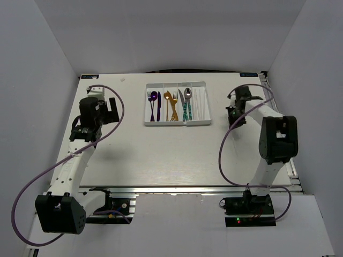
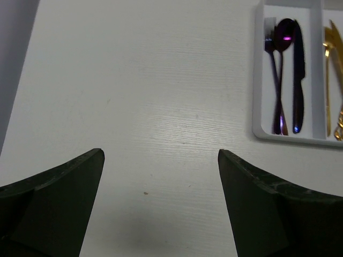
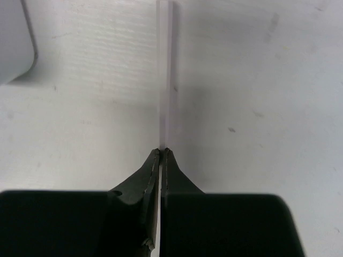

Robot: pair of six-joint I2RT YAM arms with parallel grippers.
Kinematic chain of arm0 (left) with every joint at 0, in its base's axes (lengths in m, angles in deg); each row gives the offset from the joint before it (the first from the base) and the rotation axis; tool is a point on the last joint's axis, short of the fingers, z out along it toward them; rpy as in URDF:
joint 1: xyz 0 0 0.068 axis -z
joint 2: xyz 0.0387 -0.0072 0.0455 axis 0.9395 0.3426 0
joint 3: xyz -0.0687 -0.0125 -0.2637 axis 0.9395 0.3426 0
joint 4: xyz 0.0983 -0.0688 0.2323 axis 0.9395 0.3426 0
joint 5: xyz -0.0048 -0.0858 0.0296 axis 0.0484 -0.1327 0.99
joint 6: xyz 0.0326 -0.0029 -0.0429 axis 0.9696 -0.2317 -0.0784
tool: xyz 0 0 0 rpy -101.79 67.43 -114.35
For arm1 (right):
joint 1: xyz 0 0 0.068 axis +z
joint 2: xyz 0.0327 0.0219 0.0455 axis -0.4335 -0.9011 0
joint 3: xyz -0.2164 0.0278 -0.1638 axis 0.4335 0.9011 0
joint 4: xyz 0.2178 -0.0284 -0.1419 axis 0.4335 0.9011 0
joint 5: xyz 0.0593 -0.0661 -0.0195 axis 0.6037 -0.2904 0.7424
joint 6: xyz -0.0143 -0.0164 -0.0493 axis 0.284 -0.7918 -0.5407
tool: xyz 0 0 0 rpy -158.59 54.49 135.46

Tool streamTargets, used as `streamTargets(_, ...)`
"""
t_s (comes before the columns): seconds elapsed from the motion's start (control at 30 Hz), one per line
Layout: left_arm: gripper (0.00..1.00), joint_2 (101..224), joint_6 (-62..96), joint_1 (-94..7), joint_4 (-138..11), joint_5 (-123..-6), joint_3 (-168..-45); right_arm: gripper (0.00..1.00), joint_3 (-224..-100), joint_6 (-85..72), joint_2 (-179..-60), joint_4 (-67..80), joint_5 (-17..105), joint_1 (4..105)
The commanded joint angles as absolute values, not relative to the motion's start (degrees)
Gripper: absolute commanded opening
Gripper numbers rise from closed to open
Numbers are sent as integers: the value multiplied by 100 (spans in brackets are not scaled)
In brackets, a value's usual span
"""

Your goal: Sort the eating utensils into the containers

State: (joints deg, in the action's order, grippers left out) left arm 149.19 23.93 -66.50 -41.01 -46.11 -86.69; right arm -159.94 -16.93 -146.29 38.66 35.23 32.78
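Plain grey walls point(image 1: 48, 53) stand on three sides of a white worktop point(image 1: 161, 155) in soft, even light.

No legible writing in any view.
Small dark marks point(image 1: 89, 76) at the far-left edge of the table point(image 1: 161, 155) could be print, but they are too small to read.

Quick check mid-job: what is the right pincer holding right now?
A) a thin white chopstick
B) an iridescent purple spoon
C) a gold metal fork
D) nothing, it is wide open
A: in the right wrist view the right pincer is shut on the near end of a thin white chopstick, which runs straight out from its tips.
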Motion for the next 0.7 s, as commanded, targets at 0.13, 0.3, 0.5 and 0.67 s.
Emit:
streamTargets(0.13, 93, 14738, 4370, -6584, -5618, -7442, -8653, 0, -16833, -1372, -13521, 4732, 6322, 2947)
streamTargets(0.3, 89, 14965, 6625, -5645, -6772, -8884, -8293, 0, -16527, -556, -13319, 4409, 7737, 3272)
streamTargets(0.5, 85, 15475, 9268, -4616, -7390, -10318, -7931, 0, -16026, 166, -13406, 4126, 8854, 3535)
streamTargets(0.67, 78, 16336, 11283, -3887, -7495, -10750, -8071, 0, -15823, 807, -13512, 3758, 9384, 3747)
